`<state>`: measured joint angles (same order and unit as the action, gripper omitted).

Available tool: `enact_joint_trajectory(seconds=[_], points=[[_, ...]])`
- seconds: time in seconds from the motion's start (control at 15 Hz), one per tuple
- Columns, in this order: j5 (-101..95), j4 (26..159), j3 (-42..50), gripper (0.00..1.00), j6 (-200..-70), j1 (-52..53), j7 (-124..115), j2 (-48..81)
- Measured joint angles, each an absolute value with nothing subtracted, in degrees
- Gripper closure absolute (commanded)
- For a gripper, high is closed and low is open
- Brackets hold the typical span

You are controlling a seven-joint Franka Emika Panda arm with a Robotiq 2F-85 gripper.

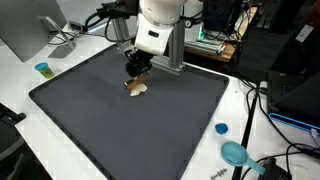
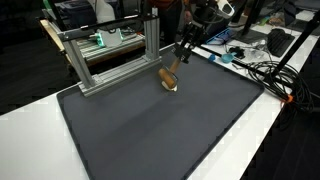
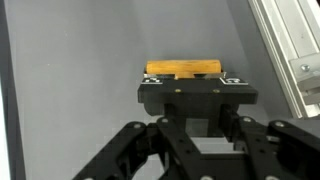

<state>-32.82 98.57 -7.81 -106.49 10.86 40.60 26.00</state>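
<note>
Yellow-tan wooden roller with a handle is held above the mat at the tips of the black fingers (image 3: 150, 82). Its long axis runs from one finger to the other, so they flank its ends, set about its length apart. They press it. Beneath is a dark grey mat (image 1: 120, 130) on the white counter (image 1: 20, 95). A silver aluminium frame (image 2: 110, 50) stands near, to one side of the fingers.

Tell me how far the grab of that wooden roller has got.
Done: the tool holds the wooden roller, so the grasp looks finished. In hand: the carrying. In the wrist view the roller lies just at the tool's tip, clamped. The roller is already above the dark mat.
</note>
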Motion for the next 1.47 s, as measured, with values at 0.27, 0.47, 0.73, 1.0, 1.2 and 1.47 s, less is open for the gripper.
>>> enact_joint_trajectory(seconds=[0.27,0.47,0.73,1.0,1.2,1.47], points=[[-33.25,97.13,-8.28,0.78,-105.28,12.36,41.66,27.38],[-33.62,96.61,-8.58,0.78,-105.12,13.30,42.44,28.55],[-35.24,93.84,-8.09,0.78,-105.09,13.18,43.36,32.19],[-34.80,92.18,-8.03,0.78,-104.82,11.25,47.61,33.63],[-34.57,92.08,-8.03,0.78,-104.85,9.92,49.65,34.07],[-33.37,91.99,-7.66,0.78,-105.26,8.82,47.13,33.70]])
